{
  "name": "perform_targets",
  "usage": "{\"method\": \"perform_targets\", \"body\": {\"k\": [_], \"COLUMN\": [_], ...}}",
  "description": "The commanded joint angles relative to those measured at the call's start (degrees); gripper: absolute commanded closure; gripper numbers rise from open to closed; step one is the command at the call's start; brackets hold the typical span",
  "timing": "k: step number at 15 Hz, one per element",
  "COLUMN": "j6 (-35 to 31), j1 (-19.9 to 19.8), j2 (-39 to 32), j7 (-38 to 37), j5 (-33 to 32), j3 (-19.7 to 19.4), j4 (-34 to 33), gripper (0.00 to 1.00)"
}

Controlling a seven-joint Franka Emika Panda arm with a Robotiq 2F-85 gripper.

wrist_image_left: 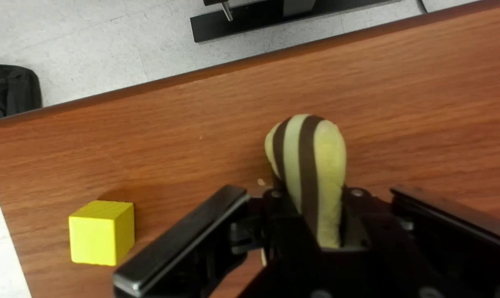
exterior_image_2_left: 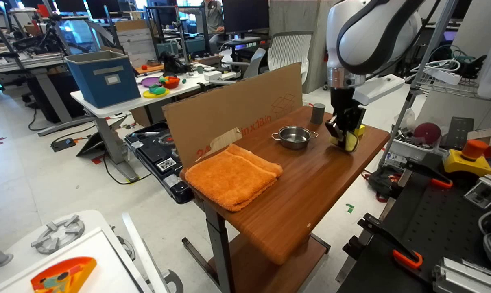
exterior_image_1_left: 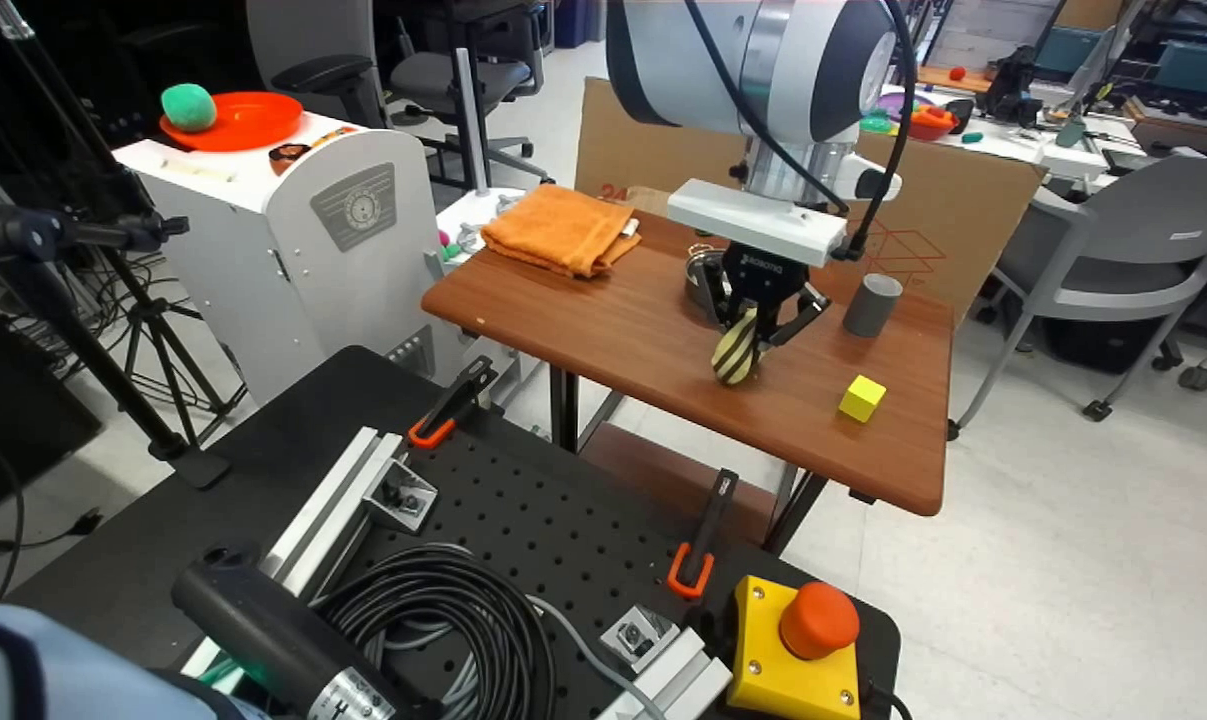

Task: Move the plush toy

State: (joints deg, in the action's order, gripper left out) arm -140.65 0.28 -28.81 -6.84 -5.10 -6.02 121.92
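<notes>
The plush toy, a small oval with yellow and dark stripes, shows in both exterior views and in the wrist view. My gripper is shut on the plush toy. The toy narrows where the fingers squeeze it, and its rounded end bulges out beyond them. The gripper also shows in both exterior views, pointing down close over the brown table. I cannot tell whether the toy touches the table. The fingers hide part of it.
A metal bowl stands close to the gripper. A yellow block and a grey cylinder are also on the table. A folded orange cloth lies at one end. A cardboard sheet stands along the far edge.
</notes>
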Motion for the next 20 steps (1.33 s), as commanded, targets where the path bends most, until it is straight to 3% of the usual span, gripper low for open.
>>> {"method": "perform_targets", "body": {"k": [1,5,9,20], "j6": [-0.4,1.3,1.2,-0.7], "j1": [1.5,4.2,6.9,7.5], "j2": [10.7,18.8,18.3,5.4], "j7": [0.3,0.0,-2.5,-2.4], "j5": [1.8,5.3,5.0,0.9], "j3": [3.6,9.2,11.2,8.4], "j4": [6.2,8.8,8.2,6.9], "gripper": [0.98,0.96,0.96,0.96]}}
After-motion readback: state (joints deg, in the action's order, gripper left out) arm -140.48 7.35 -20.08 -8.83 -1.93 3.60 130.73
